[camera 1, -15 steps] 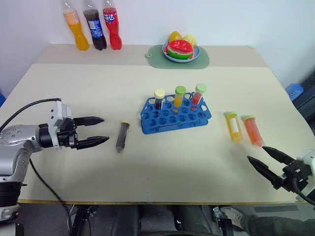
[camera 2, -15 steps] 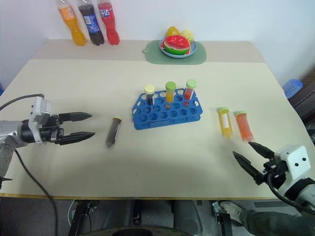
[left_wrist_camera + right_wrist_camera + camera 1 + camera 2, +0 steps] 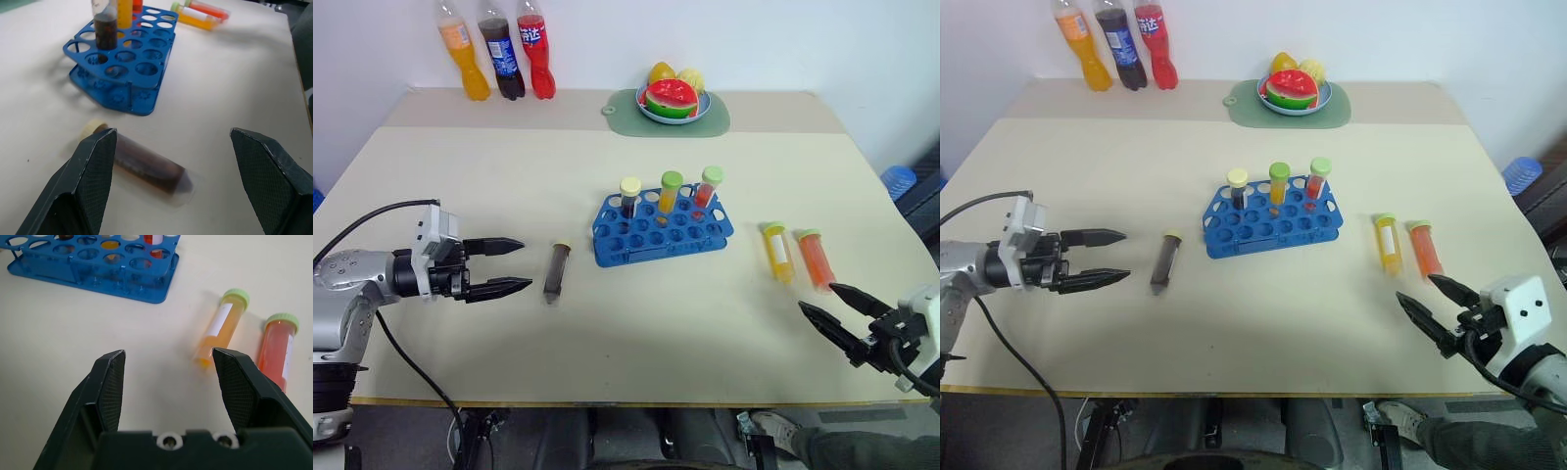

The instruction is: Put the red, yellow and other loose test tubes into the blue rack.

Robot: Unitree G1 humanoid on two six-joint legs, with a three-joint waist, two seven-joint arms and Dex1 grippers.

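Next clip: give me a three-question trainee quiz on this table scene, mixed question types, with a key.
1. How many tubes stand upright in the blue rack?
2. True or false: the brown tube is held between the left gripper's fingers.
3. Which loose tube lies nearest the right gripper? A) yellow tube B) orange-red tube C) brown tube

Key: 1. Three. 2. False; it lies on the table, ahead of the open fingers. 3. B.
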